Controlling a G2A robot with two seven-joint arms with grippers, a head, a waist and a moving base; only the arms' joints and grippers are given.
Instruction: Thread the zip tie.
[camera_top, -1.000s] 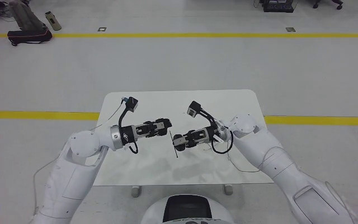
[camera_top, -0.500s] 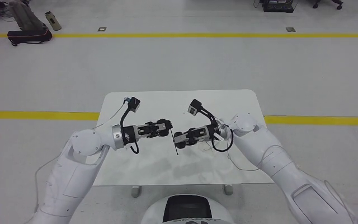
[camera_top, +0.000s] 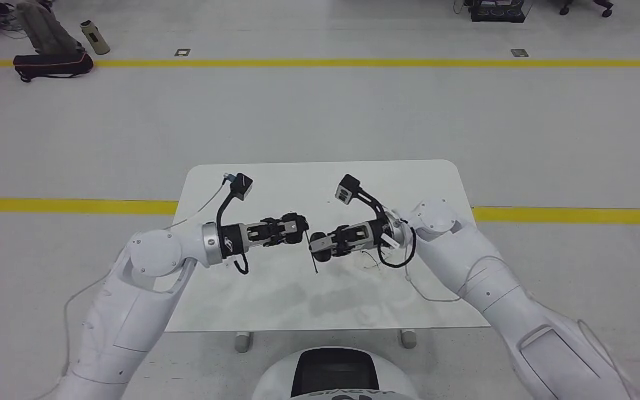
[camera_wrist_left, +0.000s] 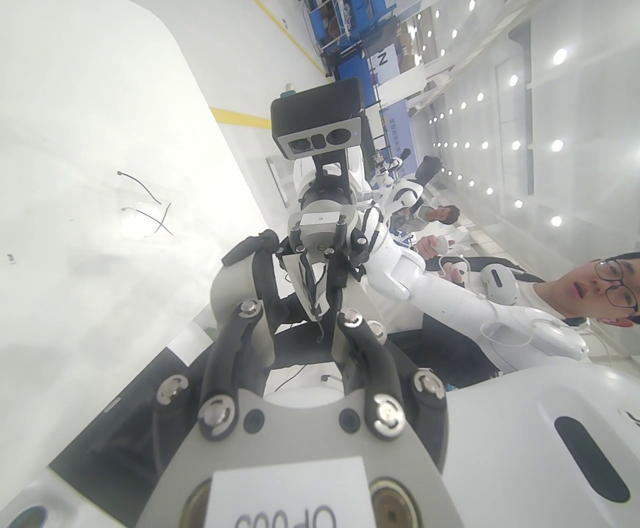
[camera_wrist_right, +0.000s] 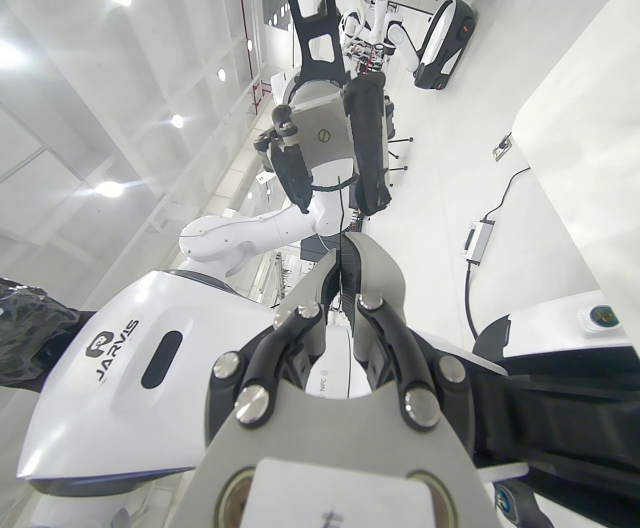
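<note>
Over the middle of the white table my two grippers face each other tip to tip. My right gripper is shut on a thin black zip tie. The strap runs straight out toward my left gripper. The left gripper stands open, with the right gripper's tips and the zip tie just in front of the gap. From above, the left gripper and right gripper nearly meet, and an end of the zip tie hangs below them.
Three loose black zip ties lie on the tabletop beyond the grippers, with a small dark bit farther off. The table's rounded far edge borders open floor.
My right gripper has shifted a little toward the far side and closer to the left gripper. Less of the zip tie hangs below it in the top view. The left arm has barely moved.
</note>
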